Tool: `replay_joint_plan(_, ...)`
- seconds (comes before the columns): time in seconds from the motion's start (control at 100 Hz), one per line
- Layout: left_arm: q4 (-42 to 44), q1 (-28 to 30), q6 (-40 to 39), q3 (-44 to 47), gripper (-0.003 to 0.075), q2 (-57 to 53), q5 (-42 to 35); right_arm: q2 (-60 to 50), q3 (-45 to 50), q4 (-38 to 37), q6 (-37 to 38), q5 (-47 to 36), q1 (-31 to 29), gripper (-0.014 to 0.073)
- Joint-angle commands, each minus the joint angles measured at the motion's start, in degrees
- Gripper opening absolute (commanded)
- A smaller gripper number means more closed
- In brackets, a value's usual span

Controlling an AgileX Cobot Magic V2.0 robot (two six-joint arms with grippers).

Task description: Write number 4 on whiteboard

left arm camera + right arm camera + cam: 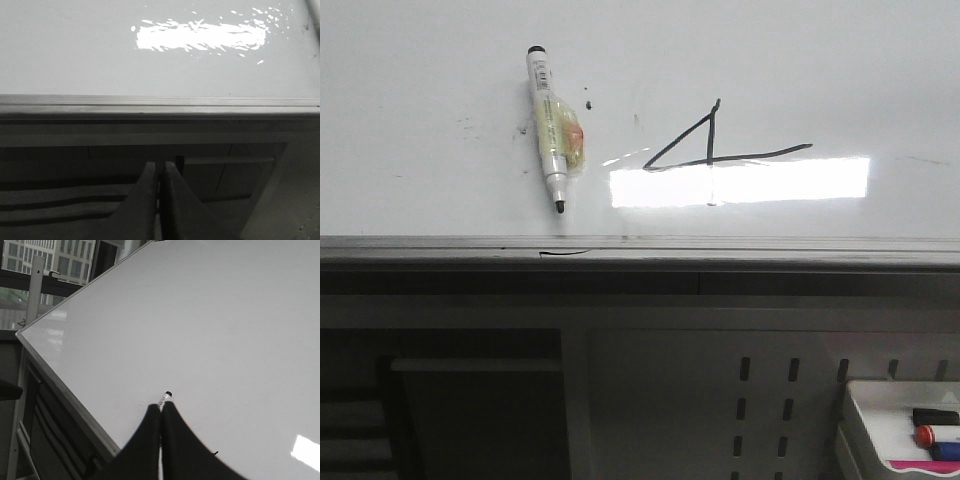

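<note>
1. The 4 (pixel 712 145) sat drawn on the whiteboard (pixel 420 60), right of centre in the front view, just above the glare patch; its horizontal stroke ran long to the right and its upright crossed the slanted triangle. I judged the writing done.
2. The marker (pixel 552 128) lay flat on the board, left of the 4 and apart from it, uncapped tip toward the board's near rim, a yellowish wrap around its middle. It looked light, stiff and smooth, so likely to roll or slip on the glossy surface; I would have taken it across the wrapped middle, where the grip seemed surest.
3. The board itself looked hard, slick and fixed: nothing to lift, and fresh ink on it would smear if brushed.
4. My right gripper (pixel 160 409) was closed, fingers together with nothing between them, the marker's end showing just past the tips.
5. My left gripper (pixel 160 167) was closed too and empty, below the rim.
</note>
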Motion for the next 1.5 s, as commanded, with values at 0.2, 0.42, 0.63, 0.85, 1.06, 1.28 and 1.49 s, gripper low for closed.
replay_joint_plan(0.2, -1.49, 0.19, -0.43, 1.96, -0.0020, -1.38, -2.44, 0.48, -1.40, 0.65, 0.00, -4.19, -0.41, -0.0064)
replay_joint_plan(0.42, -1.49, 0.19, -0.43, 1.96, -0.0020, -1.38, -2.44, 0.48, -1.40, 0.65, 0.00, -4.19, -0.41, -0.0064)
replay_joint_plan(0.63, -1.60, 0.19, -0.43, 1.96, -0.0020, -1.38, -2.44, 0.48, 0.98, 0.65, 0.00, -5.21, -0.41, -0.0064)
replay_joint_plan(0.85, -1.59, 0.19, -0.43, 1.96, -0.0020, -1.38, -2.44, 0.48, 13.70, -11.37, 15.21, -16.80, -9.59, -0.0064)
replay_joint_plan(1.06, -1.62, 0.19, -0.43, 1.96, -0.0020, -1.38, -2.44, -1.18, 24.59, -29.31, 42.65, -17.14, -26.74, -0.0064)
replay_joint_plan(1.28, -1.72, 0.19, -0.43, 1.96, -0.0020, -1.38, -2.44, -9.62, 30.33, -31.70, 42.65, -9.34, -33.53, -0.0064)
replay_joint_plan(1.49, -1.72, 0.19, -0.43, 1.96, -0.0020, -1.38, -2.44, -15.41, 30.58, -33.03, 42.65, 3.05, -34.47, -0.0064)
